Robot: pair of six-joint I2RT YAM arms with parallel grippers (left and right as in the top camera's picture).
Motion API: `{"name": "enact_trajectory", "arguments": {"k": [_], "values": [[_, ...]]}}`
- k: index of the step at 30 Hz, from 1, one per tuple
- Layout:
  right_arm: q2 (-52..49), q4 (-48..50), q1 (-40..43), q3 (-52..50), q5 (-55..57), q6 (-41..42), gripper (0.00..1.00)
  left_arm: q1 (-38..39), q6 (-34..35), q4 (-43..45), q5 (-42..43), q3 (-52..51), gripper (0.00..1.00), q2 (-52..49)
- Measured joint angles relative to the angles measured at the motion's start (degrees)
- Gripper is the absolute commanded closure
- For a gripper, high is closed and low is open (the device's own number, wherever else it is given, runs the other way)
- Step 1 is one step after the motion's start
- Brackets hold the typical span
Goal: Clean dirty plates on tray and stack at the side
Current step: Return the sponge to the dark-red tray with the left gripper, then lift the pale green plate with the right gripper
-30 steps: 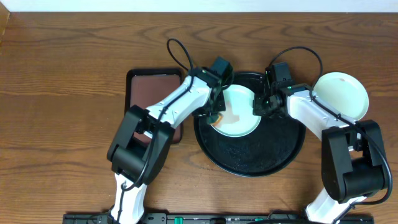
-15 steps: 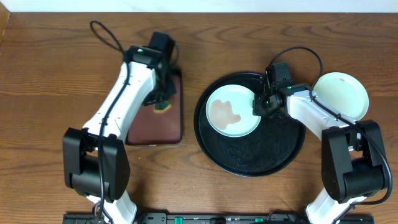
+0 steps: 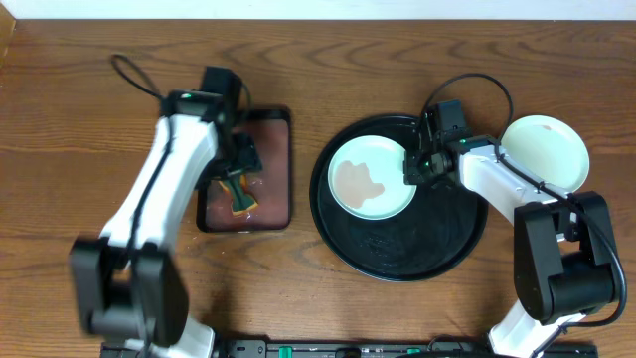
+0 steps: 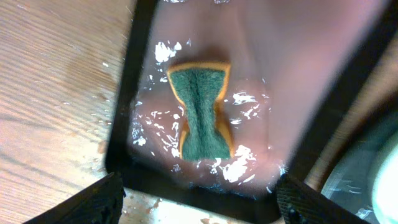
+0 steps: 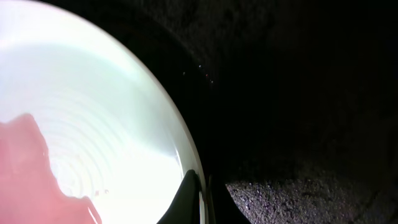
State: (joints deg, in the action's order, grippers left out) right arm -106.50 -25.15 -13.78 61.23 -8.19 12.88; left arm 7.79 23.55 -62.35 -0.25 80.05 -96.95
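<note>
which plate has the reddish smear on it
The mint plate on the black tray, its right rim pinched by the right end effector: a reddish-brown smear covers its middle. The other plate, on the table beside the tray, looks clean.

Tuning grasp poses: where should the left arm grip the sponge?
Grip the sponge at its narrow waist, from straight above, jaws closing across the short width. It lies flat on the maroon tray, green face up, and flares wider at both ends.
</note>
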Motion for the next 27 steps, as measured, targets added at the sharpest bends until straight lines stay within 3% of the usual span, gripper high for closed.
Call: {"name": "enact_trajectory", "arguments": {"k": [7, 11, 17, 23, 27], "values": [[0.1, -0.4, -0.5, 1.4, 0.1, -3.5, 0.99, -1.4, -0.1, -0.7, 0.1, 1.0, 0.17, 16.9], [4.3, -0.5, -3.3, 4.7, 0.2, -4.6, 0.99, -1.4, -0.1, -0.8, 0.1, 1.0, 0.16, 21.4], [10.7, 5.2, -10.7, 10.9, 0.3, -5.1, 0.99, -1.4, -0.1, -0.8, 0.1, 1.0, 0.16, 22.8], [9.9, 17.3, -21.0, 11.1, 4.7, -6.5, 0.99, -1.4, -0.1, -0.8, 0.1, 1.0, 0.16, 22.8], [7.0, 22.1, -27.5, 11.1, 11.5, -12.3, 0.99, -1.4, -0.1, -0.8, 0.1, 1.0, 0.16, 22.8]]}}
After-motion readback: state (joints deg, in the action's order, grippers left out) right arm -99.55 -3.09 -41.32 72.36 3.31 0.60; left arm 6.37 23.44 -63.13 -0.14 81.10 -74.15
